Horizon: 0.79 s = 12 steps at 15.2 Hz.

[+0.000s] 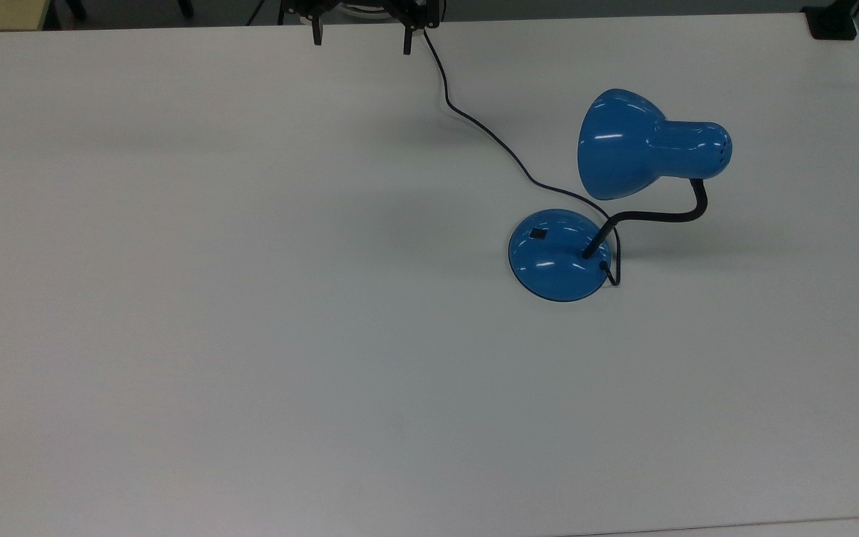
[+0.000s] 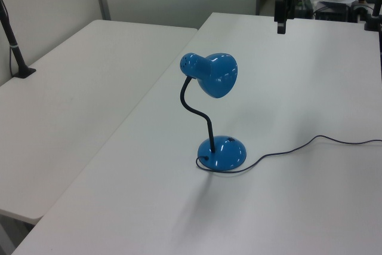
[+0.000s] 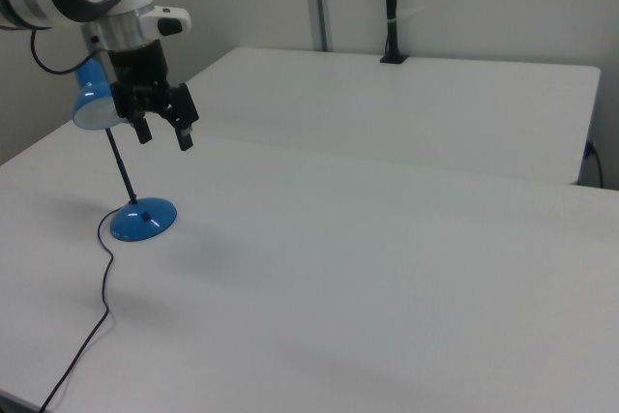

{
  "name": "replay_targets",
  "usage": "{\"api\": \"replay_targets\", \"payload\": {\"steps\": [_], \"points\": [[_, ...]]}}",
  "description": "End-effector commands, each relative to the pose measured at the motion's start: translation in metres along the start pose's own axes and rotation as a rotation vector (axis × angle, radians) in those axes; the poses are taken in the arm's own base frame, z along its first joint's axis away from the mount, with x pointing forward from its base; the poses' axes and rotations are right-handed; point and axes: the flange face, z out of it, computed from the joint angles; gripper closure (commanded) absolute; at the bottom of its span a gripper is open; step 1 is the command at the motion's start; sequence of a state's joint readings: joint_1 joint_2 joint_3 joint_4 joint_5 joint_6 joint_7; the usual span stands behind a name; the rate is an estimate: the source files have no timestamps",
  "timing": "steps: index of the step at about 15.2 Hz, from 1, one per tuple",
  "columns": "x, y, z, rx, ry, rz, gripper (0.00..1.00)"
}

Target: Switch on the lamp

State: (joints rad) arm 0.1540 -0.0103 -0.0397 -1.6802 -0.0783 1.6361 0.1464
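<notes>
Top view: lamp [image 1: 560, 255] well apart from spread fingers [image 1: 317, 33].

Open table [image 1: 250, 298] around lamp [image 1: 560, 257]

Even, bright overhead light falls on the matte white table [image 1: 250, 335], leaving only soft, faint shadows; small white glints (sharp-edged streaks) sit on the glossy blue desk lamp [image 1: 620, 149]. Focus is slightly soft throughout.
</notes>
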Motion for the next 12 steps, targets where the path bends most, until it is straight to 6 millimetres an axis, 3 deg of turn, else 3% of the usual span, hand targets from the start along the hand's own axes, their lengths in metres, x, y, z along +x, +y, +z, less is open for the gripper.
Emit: {"api": "replay_targets", "payload": {"steps": [1,8,9,11,12], "points": [[-0.0036,0.0005,0.0003,-0.011,0.004,0.0,0.0],[-0.0028,0.0021,0.0005,-0.011,0.005,-0.003,0.01],[-0.0029,0.0012,0.0004,-0.011,0.005,-0.006,0.07],[-0.003,0.0012,0.0011,-0.011,0.003,-0.026,0.46],[-0.0026,0.0009,0.0019,-0.01,0.001,-0.035,0.56]]}}
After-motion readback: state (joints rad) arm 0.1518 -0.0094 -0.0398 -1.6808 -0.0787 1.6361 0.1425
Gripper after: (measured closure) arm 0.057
